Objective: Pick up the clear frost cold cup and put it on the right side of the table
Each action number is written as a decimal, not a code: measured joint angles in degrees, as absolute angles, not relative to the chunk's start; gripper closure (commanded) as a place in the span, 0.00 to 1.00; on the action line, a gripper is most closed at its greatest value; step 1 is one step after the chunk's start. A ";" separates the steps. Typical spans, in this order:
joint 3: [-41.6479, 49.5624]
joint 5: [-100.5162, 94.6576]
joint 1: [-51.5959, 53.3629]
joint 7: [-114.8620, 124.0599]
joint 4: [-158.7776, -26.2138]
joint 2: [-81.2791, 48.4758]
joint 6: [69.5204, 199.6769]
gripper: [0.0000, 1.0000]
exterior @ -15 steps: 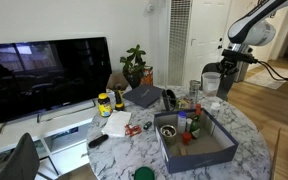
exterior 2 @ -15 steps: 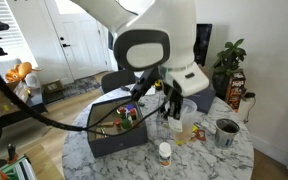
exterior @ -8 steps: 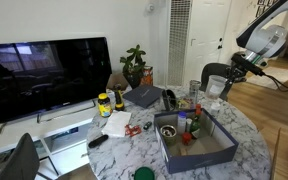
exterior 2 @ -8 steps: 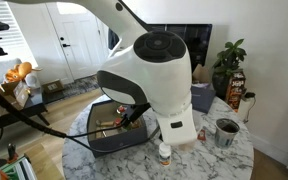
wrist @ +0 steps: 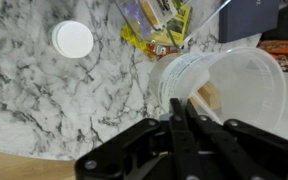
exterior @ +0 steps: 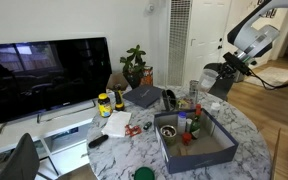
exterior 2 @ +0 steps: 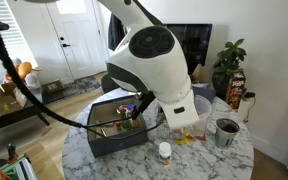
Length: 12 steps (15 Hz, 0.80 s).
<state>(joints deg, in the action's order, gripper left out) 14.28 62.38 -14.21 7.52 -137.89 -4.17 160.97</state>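
Observed from the wrist view: the gripper has its jaws drawn nearly together and clamped on the side wall of the clear frost cold cup at the rim. One finger lies against the outside of the wall; the other sits just inside the mouth. The cup extends away from the jaws at a slant, its open mouth nearer the camera and its base further off.

The cup is over the table, close to that table's edge. Actual clearance between the base and the table top cannot be confirmed from this view.

On the table, a small white bottle stands apart from the cup. A yellow snack packet lies on the table just beyond the cup's base.

In an exterior view the cup is at the table's far edge, with the gripper angled onto its upper part.

In an exterior view the arm housing fills the frame above the table. The cup is only partly hidden behind it.
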 measured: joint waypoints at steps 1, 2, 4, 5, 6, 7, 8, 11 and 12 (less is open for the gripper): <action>13.71 60.89 -13.78 8.66 -137.31 -5.82 160.97 0.99; 13.47 59.36 -13.43 9.96 -136.59 -7.20 161.06 0.99; 13.54 56.23 -13.30 13.11 -135.26 -8.83 161.81 0.99; 13.64 54.78 -13.30 14.70 -135.22 -9.80 162.15 0.99; 13.74 53.49 -13.29 16.24 -135.20 -10.68 162.89 0.99; 14.00 51.94 -13.28 18.04 -135.30 -11.42 163.28 0.99; 14.42 50.28 -13.24 19.71 -135.35 -12.05 163.38 0.99; 15.21 46.17 -13.09 23.61 -135.29 -13.44 163.38 0.99; 15.20 45.53 -13.08 24.28 -135.22 -13.82 163.32 0.99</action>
